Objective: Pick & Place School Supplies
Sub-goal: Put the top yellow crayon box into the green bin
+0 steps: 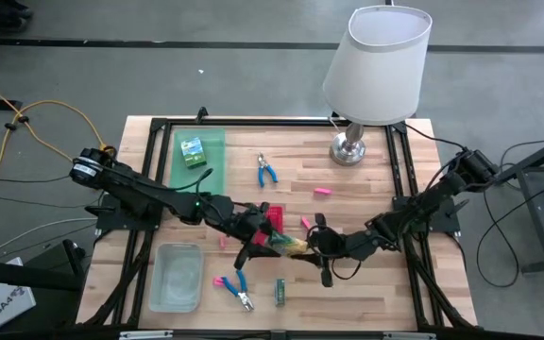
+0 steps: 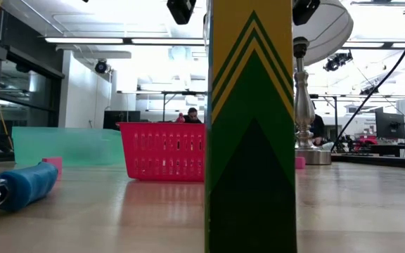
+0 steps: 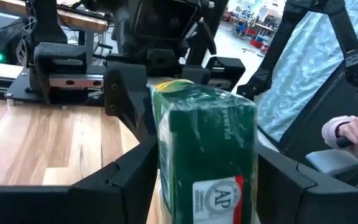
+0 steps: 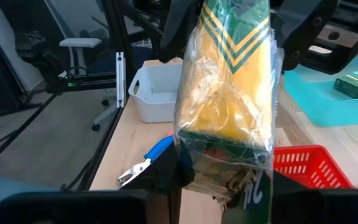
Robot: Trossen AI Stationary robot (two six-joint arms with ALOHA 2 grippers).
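A green-and-yellow box in clear wrap (image 1: 291, 246) hangs between both grippers over the table's middle, beside the red mesh basket (image 1: 274, 221). My left gripper (image 1: 264, 241) comes from the left and is part open around one end. My right gripper (image 1: 314, 248) comes from the right and is shut on the other end. Another box (image 1: 193, 151) lies on the green tray (image 1: 212, 142). A third box (image 1: 280, 291) stands near the table's near edge and fills the low view (image 2: 252, 140). Blue-handled (image 1: 268, 172) and pink-and-blue (image 1: 234, 288) tools and pink erasers (image 1: 322, 193) lie on the table. My left gripper (image 3: 204, 177), part open, has the box's green end (image 3: 207, 155) between its two fingers (image 3: 120, 177), coming level from the table's left, along the box. The box is lifted clear of the table. My right gripper (image 4: 222, 183) pinches the opposite end with the crumpled wrap (image 4: 229, 162) between its fingers (image 4: 166, 177), coming from the table's right, along the box. The box's far end sits between the left arm's fingers (image 4: 303, 34).
A clear bin (image 1: 176, 277) sits at the near left. A lamp (image 1: 374, 76) stands at the far right, with its base (image 2: 304, 105) showing in the low view. More pink erasers (image 1: 223, 243) lie near the basket. A person's hand (image 3: 353, 130) shows beyond the table.
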